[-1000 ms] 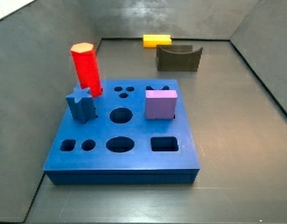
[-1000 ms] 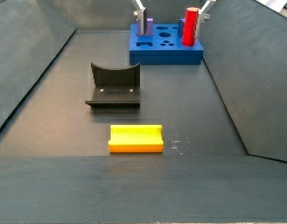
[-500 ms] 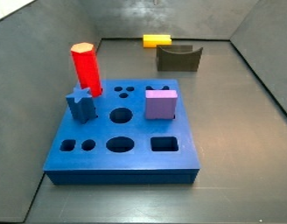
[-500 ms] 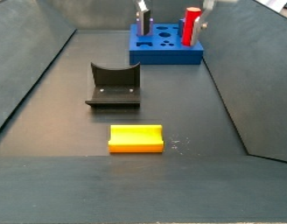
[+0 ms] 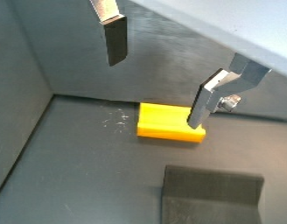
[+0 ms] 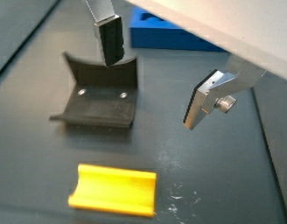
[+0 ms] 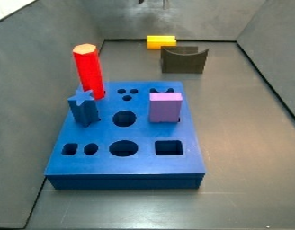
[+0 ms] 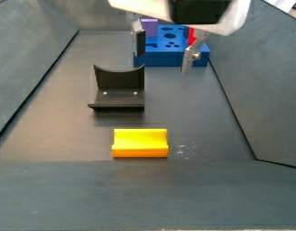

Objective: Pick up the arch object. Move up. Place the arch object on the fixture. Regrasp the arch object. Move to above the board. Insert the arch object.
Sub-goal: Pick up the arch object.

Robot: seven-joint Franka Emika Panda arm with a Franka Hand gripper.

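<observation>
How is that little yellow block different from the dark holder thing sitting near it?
The arch object is bright yellow-orange; the fixture is dark grey. The arch object is a low, solid block, while the fixture has an upright back with a curved notch and is larger. Both rest on the floor, apart from each other. The gripper hangs above them, fingers open, holding nothing.

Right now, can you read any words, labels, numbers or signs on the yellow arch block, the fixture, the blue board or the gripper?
None: no readable text anywhere.
The arch object, the fixture and the board have plain faces.
The gripper, open above the floor, carries no marking either.
</observation>
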